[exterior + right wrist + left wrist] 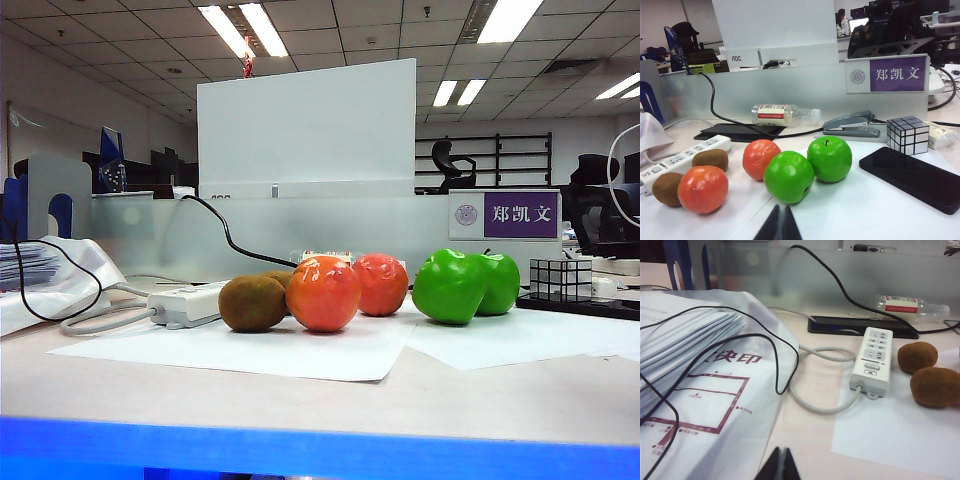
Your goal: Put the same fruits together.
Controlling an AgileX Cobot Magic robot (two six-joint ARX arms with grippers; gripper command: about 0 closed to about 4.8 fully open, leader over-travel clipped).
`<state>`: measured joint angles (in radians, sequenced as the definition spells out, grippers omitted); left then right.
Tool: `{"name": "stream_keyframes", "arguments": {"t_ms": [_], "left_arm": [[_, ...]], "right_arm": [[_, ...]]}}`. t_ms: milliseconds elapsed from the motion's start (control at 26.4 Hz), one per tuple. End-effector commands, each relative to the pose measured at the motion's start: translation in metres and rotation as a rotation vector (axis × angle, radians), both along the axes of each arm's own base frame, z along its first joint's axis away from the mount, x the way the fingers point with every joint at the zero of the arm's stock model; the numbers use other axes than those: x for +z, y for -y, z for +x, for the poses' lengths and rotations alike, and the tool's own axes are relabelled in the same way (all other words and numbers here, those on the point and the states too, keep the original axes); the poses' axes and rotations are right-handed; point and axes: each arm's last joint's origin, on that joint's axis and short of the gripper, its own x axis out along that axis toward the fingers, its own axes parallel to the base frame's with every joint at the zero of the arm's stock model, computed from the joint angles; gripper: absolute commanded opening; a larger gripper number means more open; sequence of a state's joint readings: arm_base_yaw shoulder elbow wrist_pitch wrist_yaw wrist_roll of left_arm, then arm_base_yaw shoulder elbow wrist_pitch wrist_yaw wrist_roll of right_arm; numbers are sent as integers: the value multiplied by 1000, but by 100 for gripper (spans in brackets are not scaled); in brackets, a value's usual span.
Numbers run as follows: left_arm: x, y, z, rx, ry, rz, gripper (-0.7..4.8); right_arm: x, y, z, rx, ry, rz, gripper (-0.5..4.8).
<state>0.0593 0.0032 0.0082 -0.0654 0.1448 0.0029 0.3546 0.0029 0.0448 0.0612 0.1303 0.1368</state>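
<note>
Fruits sit paired on white paper on the surface. Left hand is clenched, holding nothing, low above a plastic-wrapped paper stack; ahead of it lies a power strip, and just right of that strip the two kiwis lie near each other. Right hand is likewise clenched and empty. Directly ahead of it stand two green apples, touching; beside them, toward the kiwis, are two orange fruits, slightly apart. Mirrored cube and black phone lie off to the other side.
</note>
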Motion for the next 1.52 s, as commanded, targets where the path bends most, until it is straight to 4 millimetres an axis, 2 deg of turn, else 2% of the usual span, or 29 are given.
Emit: {"name": "stream_keyframes", "arguments": {"t_ms": [38, 303, 455, 569, 872, 1517], "left_arm": [[1, 0, 0, -2, 10, -3, -5], [1, 0, 0, -2, 10, -3, -5], [1, 0, 0, -2, 10, -3, -5], [1, 0, 0, -2, 9, -3, -5], [1, 0, 0, -2, 9, -3, -5], [1, 0, 0, -2, 9, -3, -5]], "right_arm": [[3, 0, -1, 0, 15, 3, 0], [-5, 6, 2, -120, -22, -180, 0], [-22, 19, 7, -221, -111, -163, 0], [-27, 26, 7, -221, -166, -142, 0], [-25, 37, 7, -275, -154, -132, 0], [-23, 37, 7, -279, -129, -128, 0]]}}
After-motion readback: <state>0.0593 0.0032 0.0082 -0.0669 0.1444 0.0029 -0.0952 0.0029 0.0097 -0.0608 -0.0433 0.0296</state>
